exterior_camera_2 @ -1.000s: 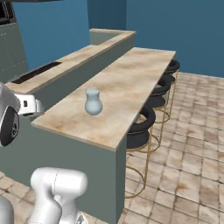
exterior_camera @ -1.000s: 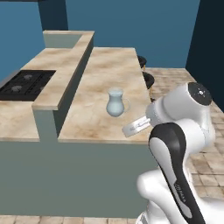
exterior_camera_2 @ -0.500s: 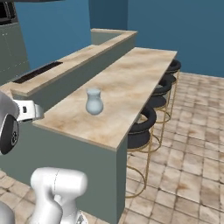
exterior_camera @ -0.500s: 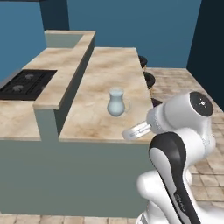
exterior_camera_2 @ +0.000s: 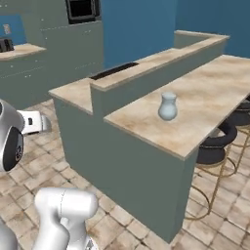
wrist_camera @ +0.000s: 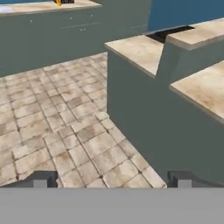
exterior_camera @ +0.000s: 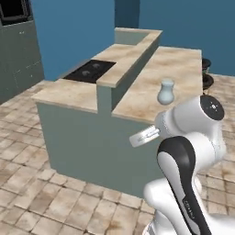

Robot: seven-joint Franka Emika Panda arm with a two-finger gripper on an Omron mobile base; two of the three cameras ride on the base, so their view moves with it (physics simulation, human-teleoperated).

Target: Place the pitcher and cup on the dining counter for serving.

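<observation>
1. Blue-walled kitchen with a tan tiled floor (wrist_camera: 57, 131); grey-green island in the middle, carrying a black cooktop (exterior_camera: 89, 71) on its left part and a narrow raised ledge (exterior_camera: 131, 59) running down its length.
2. Right of the ledge, the dining counter (exterior_camera: 176, 75): long beige marble-look top, black stools (exterior_camera_2: 215, 144) tucked under its right edge.
3. Pitcher (exterior_camera: 165, 92) upright on the dining counter, toward the near end, well clear of every edge; seen also in the right base view (exterior_camera_2: 168, 106). That half of the task judged done.
4. Cup: possibly the small yellow object (wrist_camera: 58, 2) on a far counter at the top of the hand view; too small to confirm.
5. Gripper (wrist_camera: 111, 179) above counter height, short of the near end of the island, aimed across the floor; fingers spread wide, nothing between them.
6. Handling, as a judgement: cup likely light, rigid, smooth-sided, so slippery under a weak pinch and easy to tip. Best taken across the middle of its straight wall, fingers level, squeezing moderately.
7. Pitcher, if ever re-gripped: probably glass-like and fragile, rounded belly prone to slip out; narrower neck below the flared rim the safer hold.
8. Next step judged: travel to that far counter, then approach from the side.
</observation>
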